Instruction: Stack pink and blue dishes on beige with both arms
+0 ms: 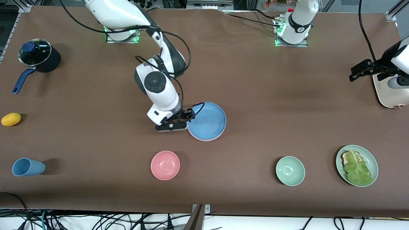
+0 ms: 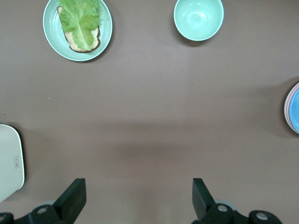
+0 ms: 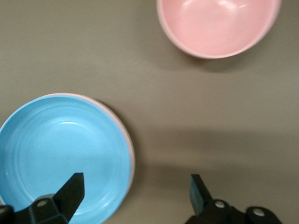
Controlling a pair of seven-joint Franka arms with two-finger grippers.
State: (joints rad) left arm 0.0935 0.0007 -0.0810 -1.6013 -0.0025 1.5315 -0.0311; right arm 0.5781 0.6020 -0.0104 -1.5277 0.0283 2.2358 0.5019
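The blue dish point(image 1: 207, 121) lies flat and face up near the middle of the brown surface point(image 1: 255, 95), stacked on the pink dish point(image 1: 204, 139), of which only a thin rim peeks out along the edge nearer the front camera; the right wrist view shows a pale sliver of rim under that pink rim too, though what it belongs to cannot be told. Being round, the stack has no long axis. The right gripper point(image 1: 179, 123) is moving well above the stack's edge toward the right arm's end, its fingers point(image 3: 70, 191) spread wide and holding nothing, one over the blue rim and one over bare surface. The left gripper point(image 2: 138, 198) waits high over the left arm's end, fingers wide apart and empty. Open brown surface surrounds the stack; the pink bowl point(image 1: 165, 165) is nearer the front camera, with the green bowl point(image 1: 290, 171) and the green plate point(image 1: 372, 159) of bread and lettuce well apart toward the left arm's end.
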